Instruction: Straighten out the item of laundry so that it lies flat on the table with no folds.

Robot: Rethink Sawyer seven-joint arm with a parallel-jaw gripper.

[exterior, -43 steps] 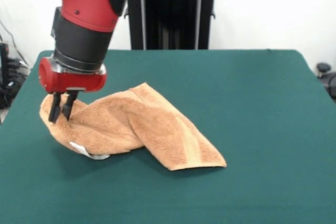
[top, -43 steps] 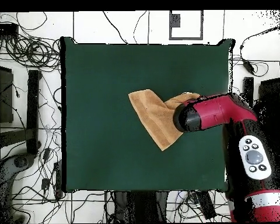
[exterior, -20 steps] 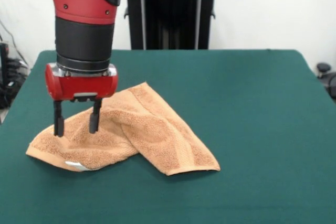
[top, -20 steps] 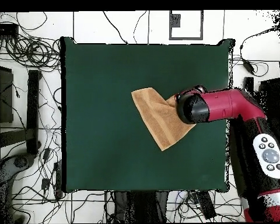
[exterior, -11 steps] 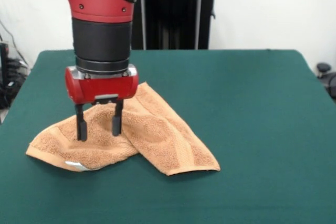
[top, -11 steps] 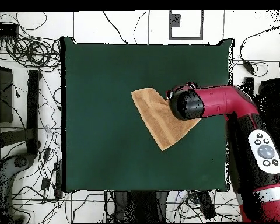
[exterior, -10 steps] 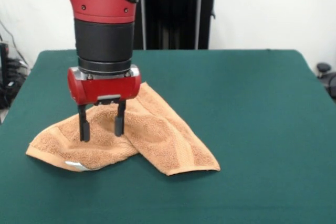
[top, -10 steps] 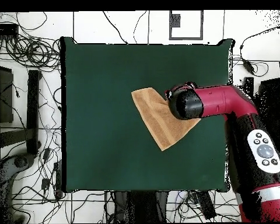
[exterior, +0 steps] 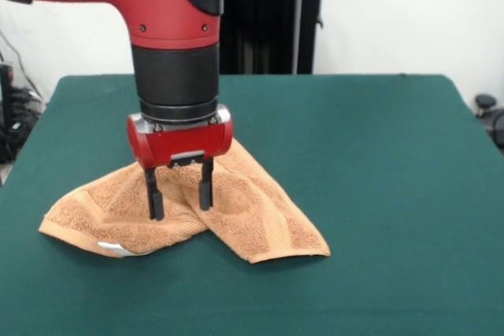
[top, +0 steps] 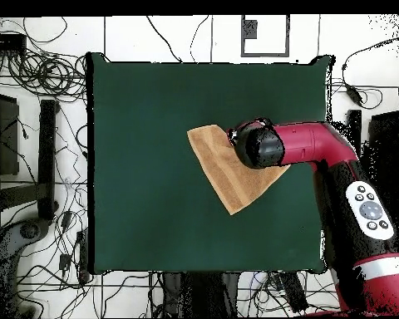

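Observation:
The tan terry-cloth towel (exterior: 236,206) lies folded over itself on the dark green table (exterior: 378,163), with one flap running toward the front right and another toward the left. Its small white tag (exterior: 116,249) shows at the front left edge. My gripper (exterior: 179,198) is open and empty, fingers pointing down, just above the towel's middle fold. In the overhead view the towel (top: 222,170) lies right of the table's centre and the arm's head (top: 257,147) covers its right part.
The robot's black pedestal (exterior: 256,17) stands at the far side of the table. Cables and stands lie on the floor around the table (top: 36,125) in the overhead view.
My gripper let go of the towel's left end, which dropped flat. It opened and moved right along the towel to above the middle fold.

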